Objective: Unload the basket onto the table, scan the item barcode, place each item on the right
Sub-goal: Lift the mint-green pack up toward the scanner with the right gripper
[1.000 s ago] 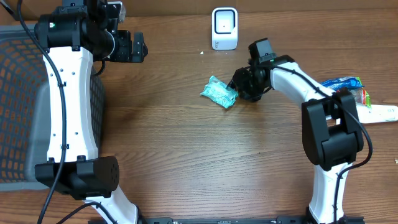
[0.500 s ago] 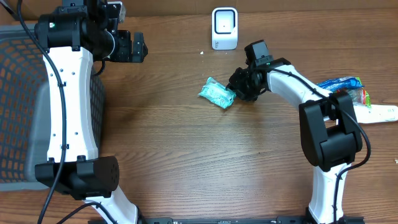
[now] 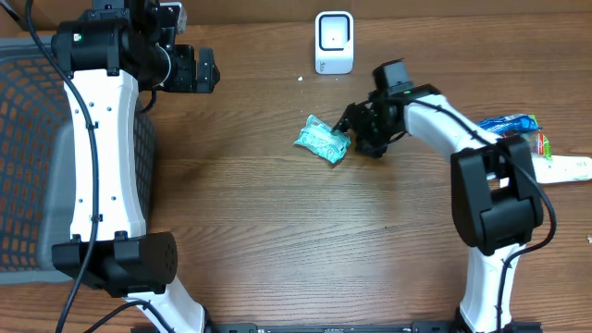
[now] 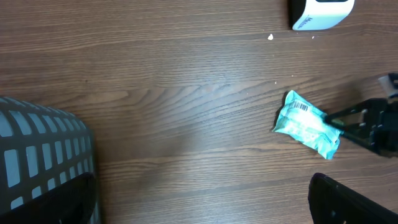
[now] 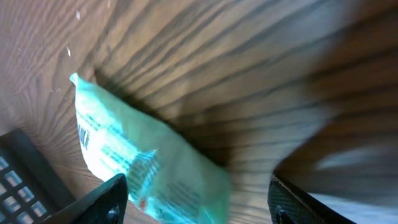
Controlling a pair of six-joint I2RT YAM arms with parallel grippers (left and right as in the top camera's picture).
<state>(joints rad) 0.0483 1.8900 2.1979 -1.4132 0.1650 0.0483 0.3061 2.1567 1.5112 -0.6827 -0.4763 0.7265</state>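
Subject item: the teal packet (image 3: 324, 141) lies flat on the counter (image 3: 277, 240), near its middle, in front of the scanner (image 3: 334, 42) and well apart from it. Its barcode (image 4: 300, 107) shows on the end away from the right arm, facing up.

Right claw (image 3: 352, 136): down at counter level at the packet's near end. The wrist view shows the jaws spread, the packet close to one finger and a clear gap to the other. Finding: released, nothing gripped. Judged, the claw is set low and straddling so as to take the packet by the end without the code, leaving the barcode free to be shown.

Left claw (image 3: 208, 72): held high at the rear left, jaws wide with nothing between them. Judged, it is parked clear of the work.

Scanner: standing upright at the counter's rear edge. The packet would have to be lifted and turned toward it; as it lies, no scan is likely.

Containers: a grey mesh basket (image 3: 28, 157) sits at the left edge; no item is visible in the part shown. A blue packet (image 3: 507, 123) and other small goods lie loose at the right edge, in no container.
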